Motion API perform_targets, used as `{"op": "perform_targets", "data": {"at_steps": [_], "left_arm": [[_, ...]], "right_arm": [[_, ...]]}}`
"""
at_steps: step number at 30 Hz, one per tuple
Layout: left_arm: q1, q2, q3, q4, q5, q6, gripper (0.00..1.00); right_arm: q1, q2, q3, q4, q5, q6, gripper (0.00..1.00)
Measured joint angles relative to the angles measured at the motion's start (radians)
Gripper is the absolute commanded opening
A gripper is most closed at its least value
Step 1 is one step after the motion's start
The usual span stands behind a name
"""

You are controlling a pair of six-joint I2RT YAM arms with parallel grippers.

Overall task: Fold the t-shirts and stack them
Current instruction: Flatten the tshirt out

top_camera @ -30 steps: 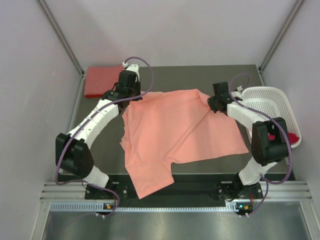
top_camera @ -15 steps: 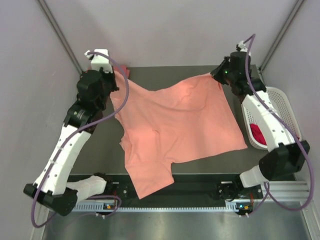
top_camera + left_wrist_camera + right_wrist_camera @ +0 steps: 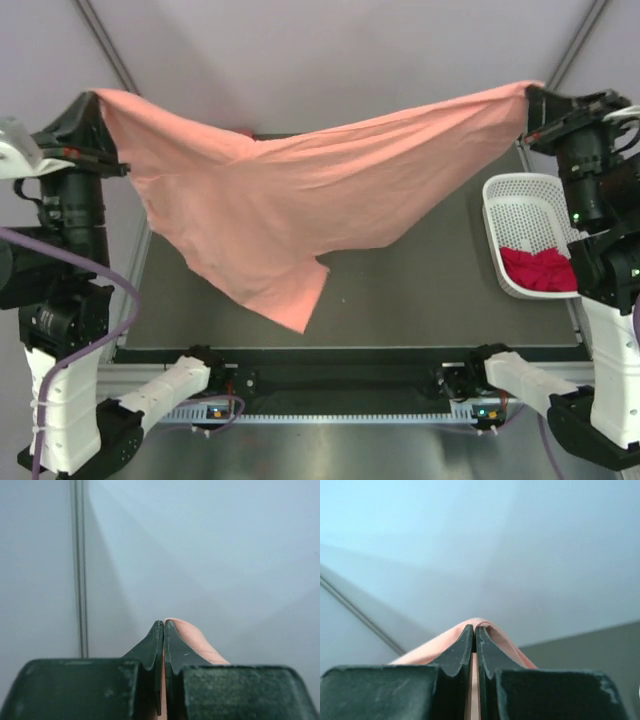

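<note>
The dark grey surface (image 3: 420, 290) sits between pale walls. A white plastic basket with holes (image 3: 520, 195) stands on it. Up in the air, left of the basket, hangs the soft salmon-pink t-shirt (image 3: 300, 190), pulled wide. The left tool (image 3: 97, 100) pinches tight the corner farthest from the basket. The right tool (image 3: 530, 95) pinches the corner above the basket. A crumpled deep red t-shirt (image 3: 535, 268) lies inside the basket.

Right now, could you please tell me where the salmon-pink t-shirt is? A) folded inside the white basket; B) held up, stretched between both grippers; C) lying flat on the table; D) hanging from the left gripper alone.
B: the salmon-pink t-shirt spans the air above the table, one end pinched in the shut left gripper and the other in the shut right gripper.
</note>
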Motion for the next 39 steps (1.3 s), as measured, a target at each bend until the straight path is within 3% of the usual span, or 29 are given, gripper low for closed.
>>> {"op": "perform_targets", "data": {"at_steps": [8, 13, 29, 39], "left_arm": [[0.000, 0.224, 0.167, 0.174, -0.060, 0.166, 0.00], [0.000, 0.309, 0.187, 0.132, -0.063, 0.211, 0.00], [0.000, -0.104, 0.320, 0.076, 0.040, 0.111, 0.00], [0.000, -0.095, 0.196, 0.130, 0.084, 0.075, 0.00]], "right_arm": [[-0.008, 0.245, 0.267, 0.100, 0.070, -0.063, 0.00], [-0.009, 0.327, 0.265, 0.024, 0.077, -0.084, 0.00], [0.013, -0.143, 0.228, -0.056, -0.035, -0.051, 0.00], [0.013, -0.123, 0.169, -0.068, -0.087, 0.058, 0.00]]}}
